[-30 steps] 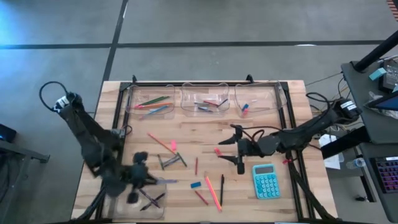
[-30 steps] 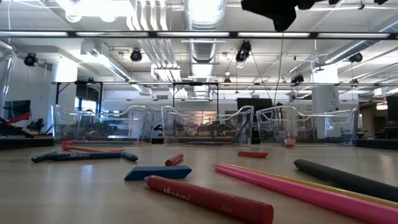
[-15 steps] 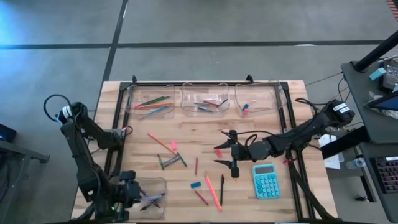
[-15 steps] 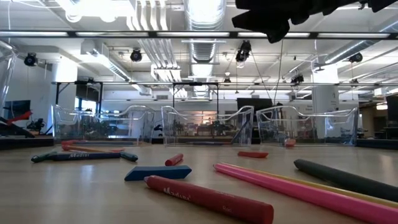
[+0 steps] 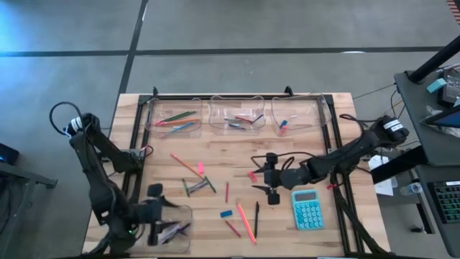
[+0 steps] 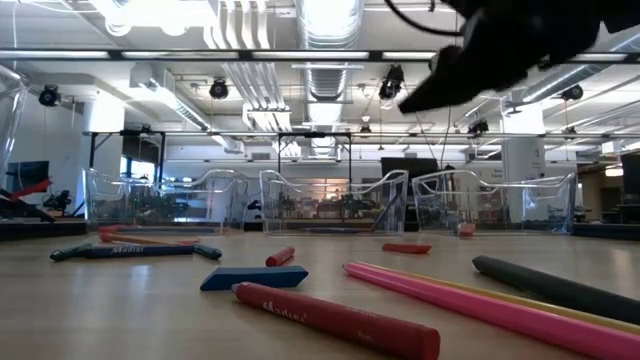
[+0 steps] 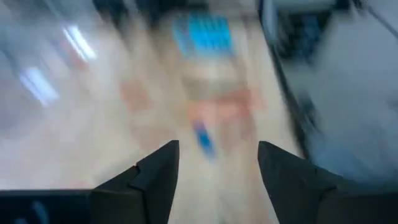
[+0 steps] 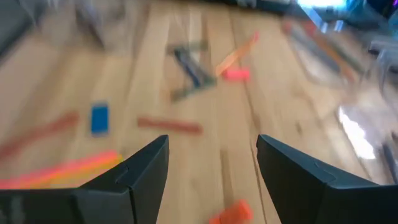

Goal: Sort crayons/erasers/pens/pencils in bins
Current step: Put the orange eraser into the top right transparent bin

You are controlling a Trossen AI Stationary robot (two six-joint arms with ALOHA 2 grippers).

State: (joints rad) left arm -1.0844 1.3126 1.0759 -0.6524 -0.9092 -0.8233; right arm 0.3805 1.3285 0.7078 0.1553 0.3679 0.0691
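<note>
My left gripper [image 5: 154, 214] stands open above the near-left clear bin [image 5: 181, 243], which holds dark pens [image 5: 175, 230]; nothing shows between its fingers [image 7: 160, 163]. My right gripper [image 5: 259, 181] hovers open over the table's middle. A small red eraser [image 8: 231, 213] lies on the wood just below and ahead of its fingers. A blue eraser [image 5: 226, 213], red crayons [image 5: 232, 228], grey crayons [image 5: 198, 185], orange and pink pencils [image 5: 246, 221] and a black pen [image 5: 256, 219] lie loose on the table. Three more bins [image 5: 237, 115] line the far edge.
A teal calculator [image 5: 307, 208] lies at the near right, beside my right arm. A pink eraser [image 5: 200, 167] and a long pink pencil [image 5: 185, 164] lie left of centre. The far bins hold pencils, crayons and erasers. A black frame borders the table.
My left gripper has swung about over the near-left bin and has opened. My right gripper has come down toward the table near the red eraser, staying open; in the low view it now reaches further into the picture from above.
</note>
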